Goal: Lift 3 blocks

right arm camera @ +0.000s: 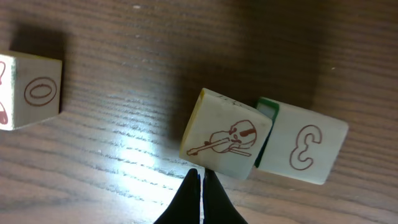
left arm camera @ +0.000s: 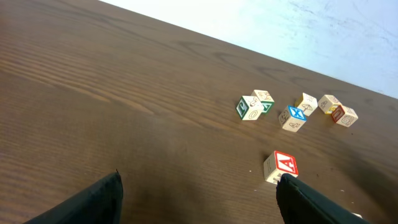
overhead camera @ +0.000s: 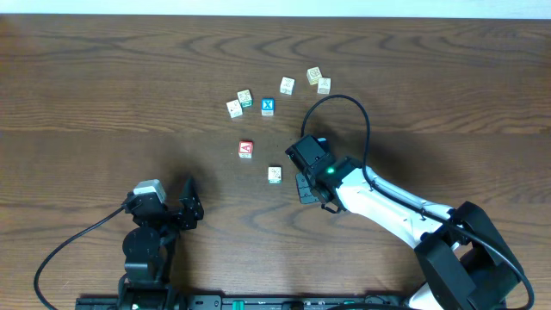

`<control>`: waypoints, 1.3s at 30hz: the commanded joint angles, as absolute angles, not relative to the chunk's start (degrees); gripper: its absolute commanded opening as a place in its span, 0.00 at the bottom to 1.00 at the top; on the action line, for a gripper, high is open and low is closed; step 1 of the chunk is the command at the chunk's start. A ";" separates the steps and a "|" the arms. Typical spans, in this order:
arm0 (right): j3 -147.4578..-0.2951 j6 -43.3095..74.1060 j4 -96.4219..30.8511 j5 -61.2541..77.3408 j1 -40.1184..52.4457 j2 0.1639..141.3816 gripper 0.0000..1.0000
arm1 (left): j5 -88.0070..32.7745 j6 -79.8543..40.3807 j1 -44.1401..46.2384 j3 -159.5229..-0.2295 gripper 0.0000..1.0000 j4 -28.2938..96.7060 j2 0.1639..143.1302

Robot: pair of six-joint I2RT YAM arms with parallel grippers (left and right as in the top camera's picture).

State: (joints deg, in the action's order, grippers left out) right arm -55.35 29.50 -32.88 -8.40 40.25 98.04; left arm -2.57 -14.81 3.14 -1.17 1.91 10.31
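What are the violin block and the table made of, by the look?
Violin block: probably wood, matte cream face with a printed brown drawing. Table: dark wood or wood-look laminate; grain lines show, slight sheen from the glare.

Matt wooden blocks [right arm camera: 227, 134] on a smooth, grained wood table [right arm camera: 124, 62].

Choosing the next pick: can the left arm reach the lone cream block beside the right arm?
Probably yes. The left fingers stand open, with only bare table between them and the lone cream block; the red A cube sits off that line. The right arm sits close on the block's far side.
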 commanded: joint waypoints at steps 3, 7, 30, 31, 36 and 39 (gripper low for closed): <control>-55.33 31.29 -32.47 -11.64 40.53 98.59 0.03 | -0.80 -14.70 2.92 -0.23 0.79 4.05 10.41; -55.33 31.27 -32.49 -11.81 40.53 98.59 0.04 | -0.80 -14.70 2.92 -0.23 0.80 4.05 10.41; -55.44 31.22 -34.11 1.65 42.44 96.73 0.01 | -3.14 -16.43 2.96 -0.43 0.79 4.01 10.41; -55.51 31.20 -34.11 1.63 42.41 95.96 0.01 | -4.47 -16.43 2.96 -0.67 0.80 4.01 10.41; -56.05 30.92 -34.44 1.63 41.65 90.24 0.01 | -7.31 -16.36 2.96 -4.03 0.79 4.51 11.40; -56.21 29.74 -34.79 1.56 40.80 85.54 0.04 | -7.29 -15.79 2.96 -8.78 0.80 7.16 14.61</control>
